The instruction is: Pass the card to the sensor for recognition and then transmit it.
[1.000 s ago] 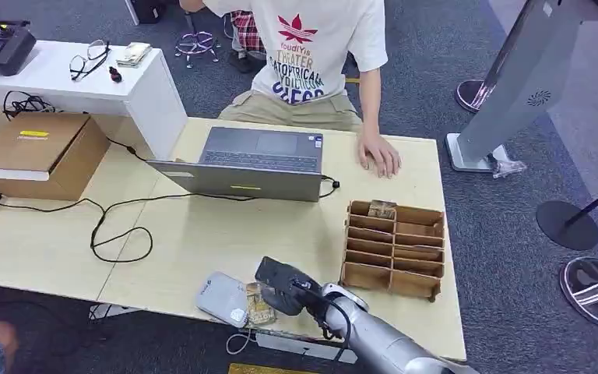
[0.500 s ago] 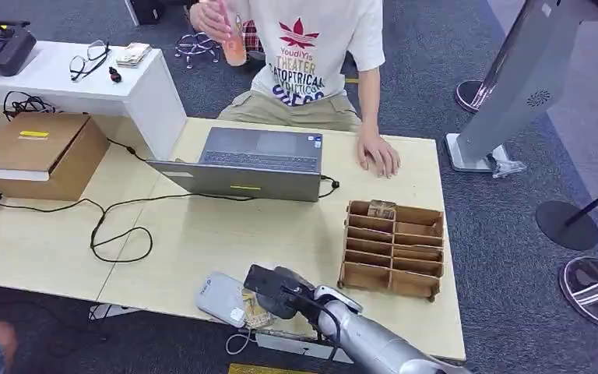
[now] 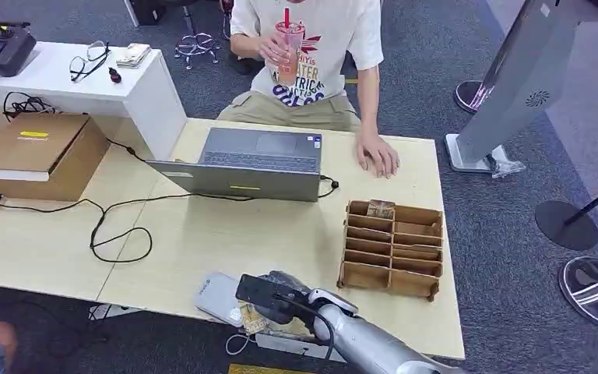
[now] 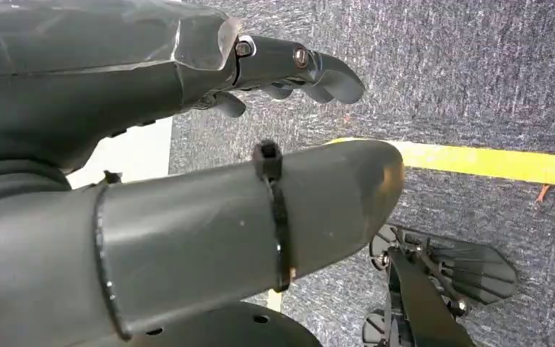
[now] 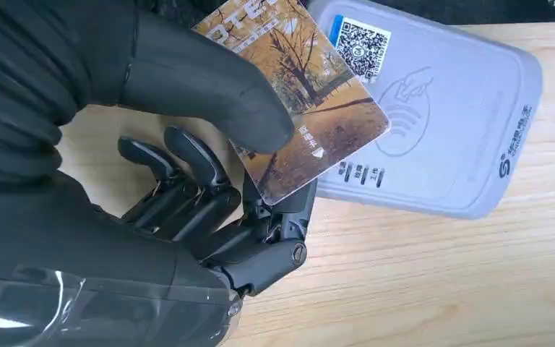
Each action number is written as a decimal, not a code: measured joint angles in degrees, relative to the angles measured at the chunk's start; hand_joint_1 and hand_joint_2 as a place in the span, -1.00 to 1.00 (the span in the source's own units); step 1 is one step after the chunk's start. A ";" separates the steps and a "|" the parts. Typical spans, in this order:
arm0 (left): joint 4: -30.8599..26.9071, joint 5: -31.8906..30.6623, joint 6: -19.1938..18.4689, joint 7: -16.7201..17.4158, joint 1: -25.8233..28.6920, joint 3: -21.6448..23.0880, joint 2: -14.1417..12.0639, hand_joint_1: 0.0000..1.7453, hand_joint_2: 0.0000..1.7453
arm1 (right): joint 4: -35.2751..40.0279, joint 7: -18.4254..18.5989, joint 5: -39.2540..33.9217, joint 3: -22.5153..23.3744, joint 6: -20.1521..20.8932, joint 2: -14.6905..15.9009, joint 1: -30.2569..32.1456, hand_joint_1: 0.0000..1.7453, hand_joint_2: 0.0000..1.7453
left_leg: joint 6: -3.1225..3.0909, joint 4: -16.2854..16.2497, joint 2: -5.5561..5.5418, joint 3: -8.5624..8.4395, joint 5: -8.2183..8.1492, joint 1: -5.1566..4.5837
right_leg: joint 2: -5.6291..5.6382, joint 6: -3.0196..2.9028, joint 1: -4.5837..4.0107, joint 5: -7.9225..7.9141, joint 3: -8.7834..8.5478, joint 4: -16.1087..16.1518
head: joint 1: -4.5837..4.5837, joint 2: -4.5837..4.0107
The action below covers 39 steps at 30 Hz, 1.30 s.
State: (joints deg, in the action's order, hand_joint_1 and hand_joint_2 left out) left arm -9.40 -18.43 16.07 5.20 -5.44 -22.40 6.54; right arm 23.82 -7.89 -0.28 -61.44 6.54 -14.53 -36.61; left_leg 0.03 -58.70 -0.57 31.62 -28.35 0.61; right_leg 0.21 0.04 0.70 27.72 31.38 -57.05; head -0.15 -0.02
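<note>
A card [image 5: 311, 108] printed with autumn trees is pinched between the thumb and fingers of my right hand [image 3: 274, 296] [image 5: 209, 181]. It is held over the near edge of the grey card sensor [image 3: 219, 297] [image 5: 448, 123], which lies flat at the table's front edge and bears a QR code and a contactless symbol. In the head view the card [image 3: 253, 318] pokes out below the hand, partly hidden by it. My left hand [image 4: 246, 181] hangs beside the table over grey carpet, fingers apart and holding nothing.
A wooden compartment rack [image 3: 393, 249] stands right of my hand, with something in its far slot. A laptop [image 3: 253, 164] and a looping black cable [image 3: 121, 226] lie further back. A person sits behind the table, one hand [image 3: 378, 154] on it, holding a drink [image 3: 286, 51].
My right hand has slid left with the card, closer over the sensor. The person has brought a drink down in front of the chest.
</note>
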 joint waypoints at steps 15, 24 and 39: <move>0.00 0.04 0.37 0.20 -0.01 0.46 0.13 -1.00 -1.00 | -0.07 -1.31 -2.58 0.22 0.07 -0.15 -0.01 1.00 1.00 | 0.03 0.00 0.01 -0.02 0.06 0.01 | 0.00 0.03 0.00 -0.07 -0.02 0.00 | 0.00 0.00; 0.00 1.16 0.39 -0.02 0.06 0.55 0.17 -1.00 -1.00 | 6.55 -6.19 -7.00 5.00 0.35 2.28 -0.03 1.00 1.00 | 0.02 0.00 0.00 0.05 0.08 0.00 | -0.01 0.02 0.00 -0.09 0.03 0.00 | 0.00 0.00; 0.00 2.60 1.86 -0.35 0.10 0.55 0.44 -1.00 -1.00 | 30.80 -9.55 -11.28 17.60 -0.98 10.58 1.68 1.00 1.00 | 0.01 -0.02 -0.02 0.09 0.08 -0.01 | -0.02 0.05 0.00 -0.11 0.08 0.01 | -0.02 0.00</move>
State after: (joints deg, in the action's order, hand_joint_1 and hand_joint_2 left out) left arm -9.40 -15.82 17.92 4.85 -5.34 -21.86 6.97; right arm 54.63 -17.44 -11.56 -43.84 5.55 -3.95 -34.93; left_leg 0.05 -58.73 -0.59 31.71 -28.27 0.60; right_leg 0.19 0.09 0.71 27.61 31.46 -57.05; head -0.17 -0.02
